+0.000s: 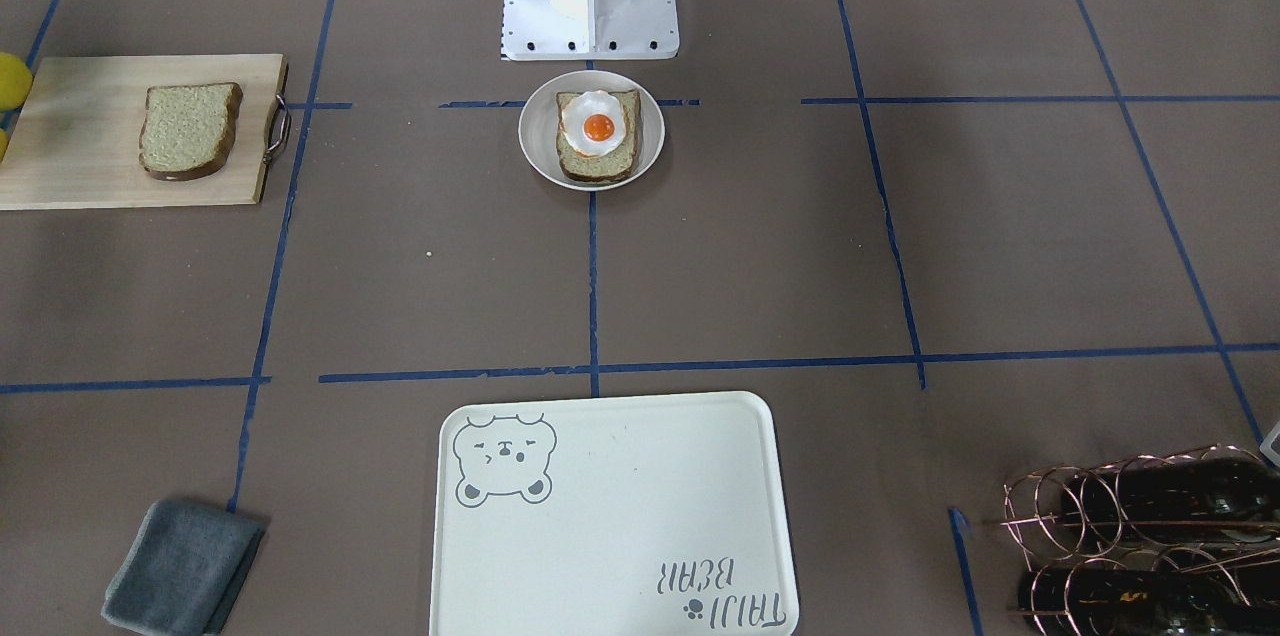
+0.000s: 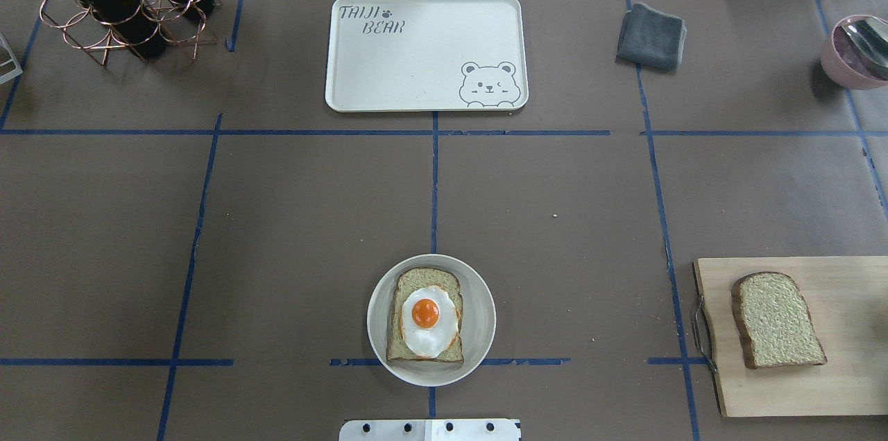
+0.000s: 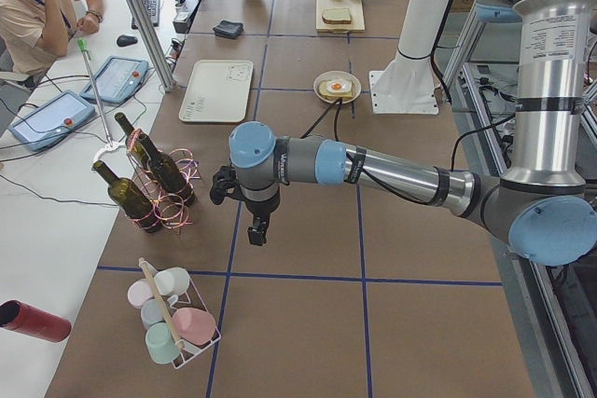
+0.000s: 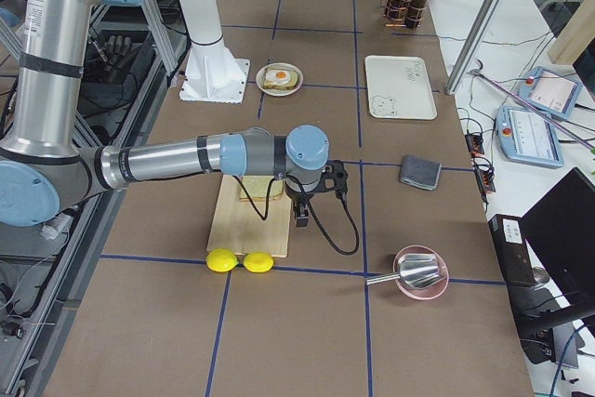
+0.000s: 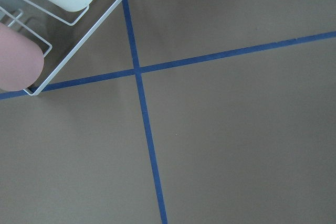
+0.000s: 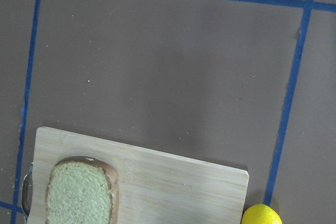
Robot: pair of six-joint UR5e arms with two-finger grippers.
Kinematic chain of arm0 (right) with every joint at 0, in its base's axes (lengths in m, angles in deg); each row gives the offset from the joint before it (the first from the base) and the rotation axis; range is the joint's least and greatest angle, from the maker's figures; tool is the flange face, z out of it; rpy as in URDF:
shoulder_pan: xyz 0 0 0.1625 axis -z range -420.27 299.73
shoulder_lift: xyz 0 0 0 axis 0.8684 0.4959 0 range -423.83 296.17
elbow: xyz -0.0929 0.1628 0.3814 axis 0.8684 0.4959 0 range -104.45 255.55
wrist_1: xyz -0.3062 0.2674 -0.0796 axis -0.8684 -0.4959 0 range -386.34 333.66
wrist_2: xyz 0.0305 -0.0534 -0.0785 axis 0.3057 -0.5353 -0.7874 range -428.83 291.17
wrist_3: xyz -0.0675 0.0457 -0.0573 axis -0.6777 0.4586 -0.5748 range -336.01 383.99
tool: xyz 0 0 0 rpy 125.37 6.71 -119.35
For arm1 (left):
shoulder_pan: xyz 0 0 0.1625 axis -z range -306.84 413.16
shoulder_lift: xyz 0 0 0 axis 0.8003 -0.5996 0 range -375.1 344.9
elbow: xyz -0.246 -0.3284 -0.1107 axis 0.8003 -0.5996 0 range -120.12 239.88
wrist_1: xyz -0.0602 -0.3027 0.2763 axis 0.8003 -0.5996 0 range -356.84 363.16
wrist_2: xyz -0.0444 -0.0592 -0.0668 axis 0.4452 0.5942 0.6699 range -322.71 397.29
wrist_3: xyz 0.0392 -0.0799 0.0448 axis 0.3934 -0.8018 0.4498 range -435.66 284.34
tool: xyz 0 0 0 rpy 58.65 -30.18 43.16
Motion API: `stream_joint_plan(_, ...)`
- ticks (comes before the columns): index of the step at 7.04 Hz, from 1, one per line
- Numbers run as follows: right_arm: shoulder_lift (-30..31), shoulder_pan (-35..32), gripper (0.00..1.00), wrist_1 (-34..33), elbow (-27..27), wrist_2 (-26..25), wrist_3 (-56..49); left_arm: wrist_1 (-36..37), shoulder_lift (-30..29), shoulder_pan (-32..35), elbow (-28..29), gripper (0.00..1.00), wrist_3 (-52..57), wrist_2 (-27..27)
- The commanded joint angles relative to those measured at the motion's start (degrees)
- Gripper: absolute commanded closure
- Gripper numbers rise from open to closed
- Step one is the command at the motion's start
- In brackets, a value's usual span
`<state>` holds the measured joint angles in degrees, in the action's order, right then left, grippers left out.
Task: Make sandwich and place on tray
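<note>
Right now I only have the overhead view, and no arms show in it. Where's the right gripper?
Observer: The right gripper hangs by the edge of the cutting board, near the loose bread slice. I can't tell if it's open or shut.
Operator: And the left one?
Observer: The left gripper hangs over the table beside the bottle rack, far from the plate.

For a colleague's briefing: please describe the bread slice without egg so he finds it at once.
At the table's end on the robot's right lies a wooden cutting board. The bare bread slice rests on it; unlike the other slice on the round plate, it carries no fried egg.
</note>
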<state>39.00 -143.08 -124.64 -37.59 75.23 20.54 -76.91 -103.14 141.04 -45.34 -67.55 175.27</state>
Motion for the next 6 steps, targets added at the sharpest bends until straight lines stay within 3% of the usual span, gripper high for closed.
stream_joint_plan(1, 0.96, 8.06, 0.0, 3.7, -2.17, 0.52, 8.75, -3.58, -0.11, -3.84, 0.19, 0.0, -0.37, 1.76)
stream_joint_plan(3, 7.97, 13.0, 0.0, 21.03, -1.91, 0.43, 22.6, -8.42, 0.06, -3.86, 0.1, 0.0, -0.46, 1.76)
stream_joint_plan(4, 12.17, 19.72, 0.0, 35.23, -0.78, -2.0, 35.15, -8.43, 0.06, -3.86, -0.08, 0.0, -0.46, 1.85)
stream_joint_plan(5, 12.65, 23.88, 0.0, 50.33, 3.5, -4.29, 44.32, -8.52, 0.06, -3.94, -0.08, 0.0, -0.46, 1.85)
stream_joint_plan(6, 13.09, 28.97, 0.0, 58.49, 4.76, -8.92, 52.33, -8.52, 0.06, -3.86, 0.1, 0.0, -0.55, 1.94)
